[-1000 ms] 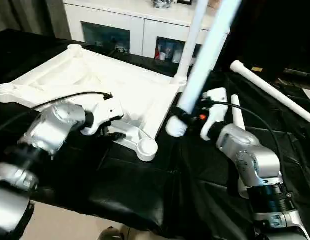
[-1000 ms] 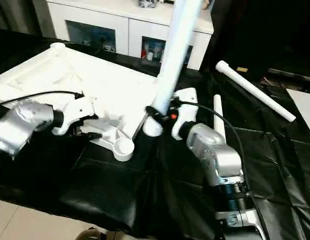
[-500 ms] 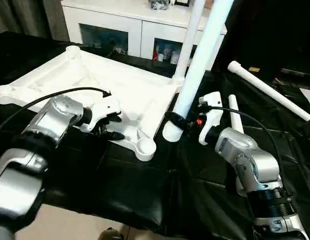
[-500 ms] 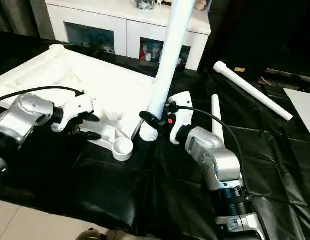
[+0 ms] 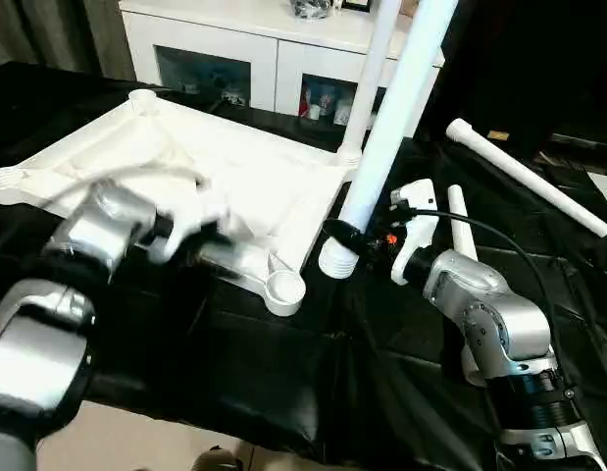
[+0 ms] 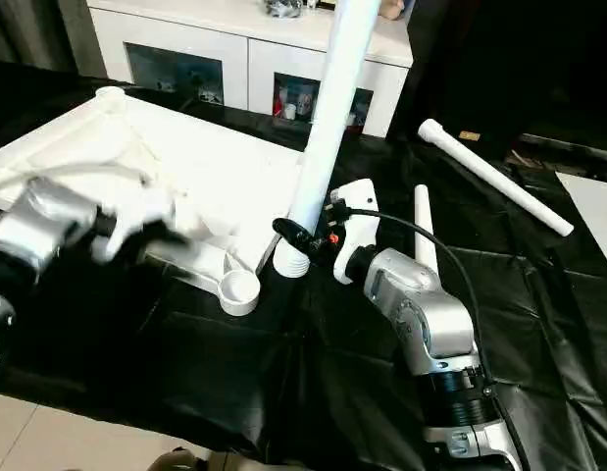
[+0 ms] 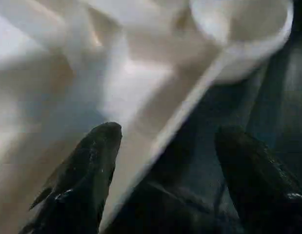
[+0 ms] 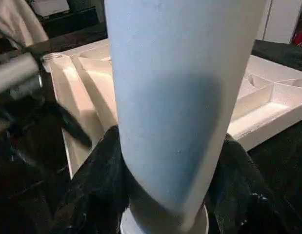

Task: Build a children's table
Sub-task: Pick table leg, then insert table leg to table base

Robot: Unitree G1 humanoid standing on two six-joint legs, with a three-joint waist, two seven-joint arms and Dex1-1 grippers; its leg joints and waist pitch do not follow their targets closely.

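While the right gripper [image 5: 344,238] is clamping a white table leg [image 5: 389,128] near its threaded lower end, that leg is leaning up toward the top centre of the frame. The left gripper [image 7: 165,146], fingers [image 7: 94,161] spread and holding nothing, is hovering at centre left over the near edge of the upturned tabletop [image 5: 234,167], beside its round corner socket [image 5: 285,288]. Another leg [image 5: 372,74] is standing in the far corner socket; two loose legs [image 5: 527,177] are lying on the black cloth [image 5: 283,373] at the right.
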